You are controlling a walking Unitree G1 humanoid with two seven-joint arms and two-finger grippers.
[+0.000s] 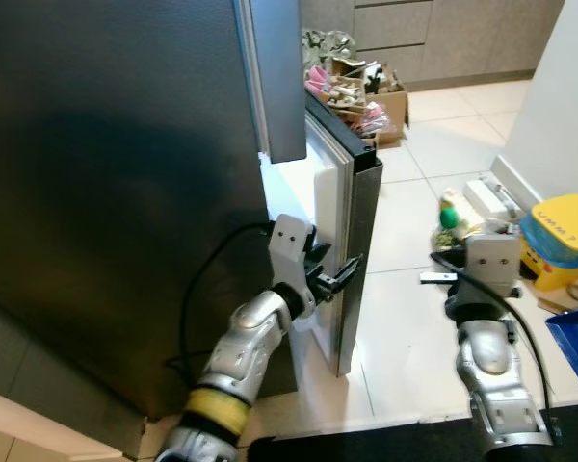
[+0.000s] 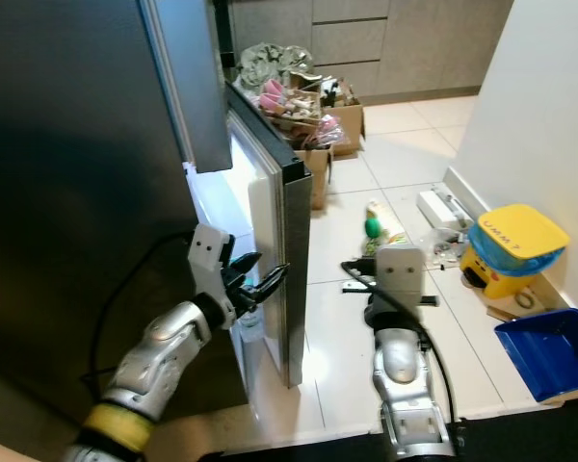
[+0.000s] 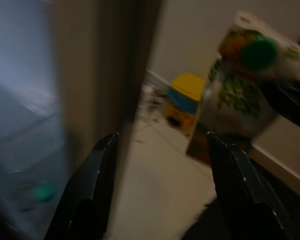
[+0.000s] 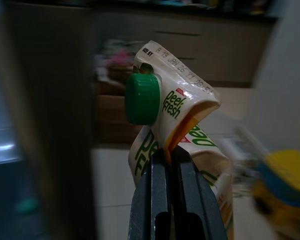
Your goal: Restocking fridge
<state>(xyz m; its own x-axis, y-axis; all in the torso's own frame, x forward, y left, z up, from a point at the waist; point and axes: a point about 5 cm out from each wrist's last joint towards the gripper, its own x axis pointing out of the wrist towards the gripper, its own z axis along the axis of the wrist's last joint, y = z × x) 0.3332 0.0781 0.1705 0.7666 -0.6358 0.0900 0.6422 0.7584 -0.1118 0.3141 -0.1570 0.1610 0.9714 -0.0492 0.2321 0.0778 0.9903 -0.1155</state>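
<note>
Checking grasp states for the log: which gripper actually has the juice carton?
The right gripper: its fingers pinch the crumpled top of the green-capped juice carton. The left gripper is open at the fridge door edge.

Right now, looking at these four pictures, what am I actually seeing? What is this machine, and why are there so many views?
This is a walking household robot with two silver arms. Two pictures come from its head, looking down; two come from cameras on its wrists. The left tool, fingers spread, sits at the edge of the dark grey fridge door, which stands ajar. The right tool pinches the folded top of a white-and-green juice carton with a green cap. On the tiled floor stand a yellow-and-blue container and cardboard boxes of odds and ends.
</note>
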